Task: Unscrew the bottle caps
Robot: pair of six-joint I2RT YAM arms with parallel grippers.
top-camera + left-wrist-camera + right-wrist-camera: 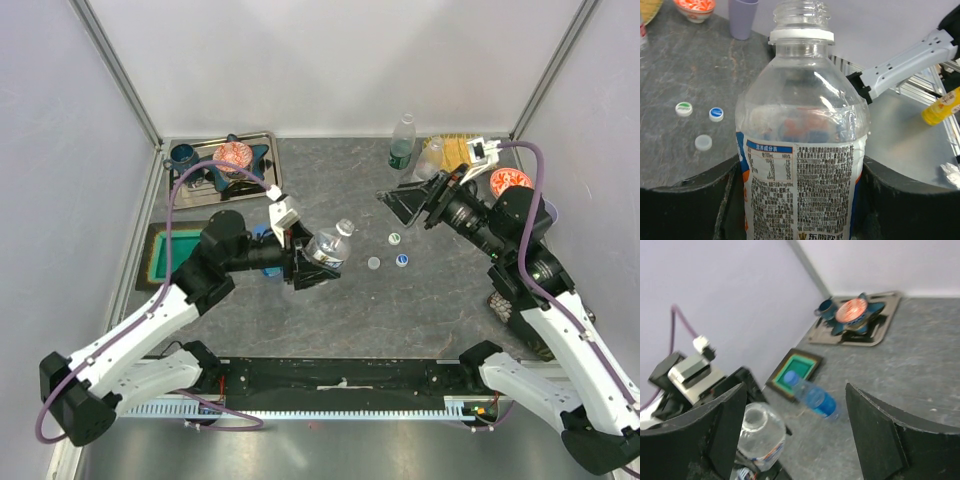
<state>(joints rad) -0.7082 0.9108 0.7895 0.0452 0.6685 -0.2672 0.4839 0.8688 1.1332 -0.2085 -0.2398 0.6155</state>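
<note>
From above, your left pincer (314,258) clamps the labelled clear bottle (330,246), tilted over the middle of the worktop (330,320). Your right pincer (398,207) stands wide and empty, near it. The left wrist view shows the bottle's neck bare, its cap off, and the colours of the three loose caps (716,114) beside it: green, blue, white. Only the right wrist view clearly shows the blue bottle (812,397) standing upright near a green tray (799,371).
</note>
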